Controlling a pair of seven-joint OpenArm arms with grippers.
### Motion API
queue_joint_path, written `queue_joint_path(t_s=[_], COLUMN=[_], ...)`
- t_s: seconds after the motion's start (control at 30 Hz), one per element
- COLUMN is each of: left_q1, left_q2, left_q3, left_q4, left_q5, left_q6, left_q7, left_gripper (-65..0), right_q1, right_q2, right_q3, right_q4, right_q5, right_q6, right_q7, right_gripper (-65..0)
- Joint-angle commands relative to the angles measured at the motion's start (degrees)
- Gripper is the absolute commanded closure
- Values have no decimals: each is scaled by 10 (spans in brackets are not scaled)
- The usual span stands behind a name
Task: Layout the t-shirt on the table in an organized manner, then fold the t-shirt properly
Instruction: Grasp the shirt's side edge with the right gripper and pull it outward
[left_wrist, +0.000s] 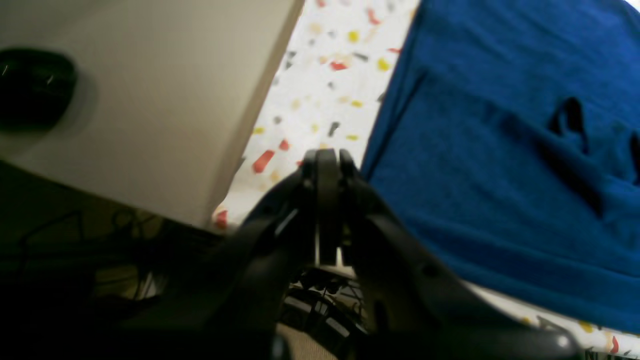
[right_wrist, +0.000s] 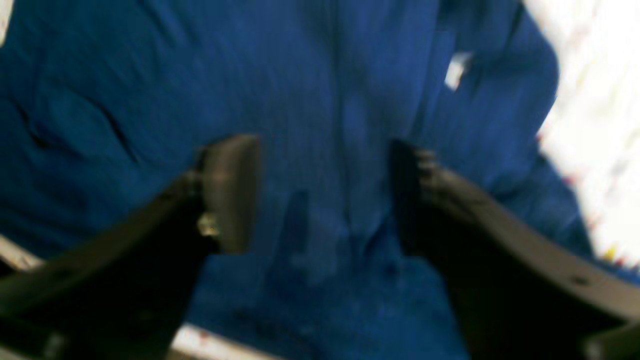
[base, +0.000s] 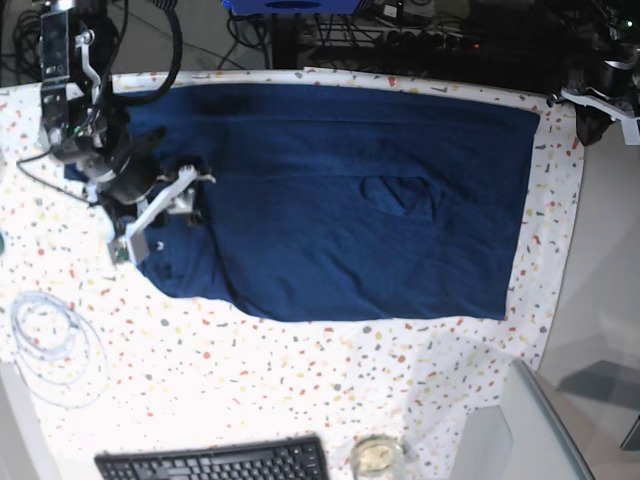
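The t-shirt (base: 340, 200) lies spread across the far half of the counter (base: 300, 390), its long axis running from 9 o'clock to 3 o'clock in the base view, mostly flat, with a small raised pucker right of centre. The right gripper (base: 190, 200) sits over the shirt's 9 o'clock end, where the cloth narrows and bunches; its wrist view shows the jaws standing apart with navy fabric directly between and beneath them, none of it visibly pinched. The left gripper (left_wrist: 327, 170) is pressed together on nothing, parked off the 3 o'clock edge at about 2 o'clock in the base view; from it the shirt lies just to one side. Judgement: the right arm is nearer, so work on the crumpled 9 o'clock end falls to it.
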Motion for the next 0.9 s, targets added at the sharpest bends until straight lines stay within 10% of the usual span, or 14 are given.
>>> queue_joint_path(t_s=[0.0,0.4,0.87], left_q1=[5,8,3], left_q2=[-8,-8,5], left_q3=[-3,-4,-3], left_q4=[10,8,7], left_q5=[-5,-5,-9], left_q6=[-1,-1,-1], left_q7=[-11,-11,-10], left_gripper=[0,0,0], right_q1=[30,258,239], right_q2=[7,52,57], right_q3=[28,73,-5], right_q4=[-1,-362,-296], right_q5=[0,-2,-1], right_q6=[-2,-2,-2], right_q7=[11,13,-23], right_gripper=[-432,-447,-447])
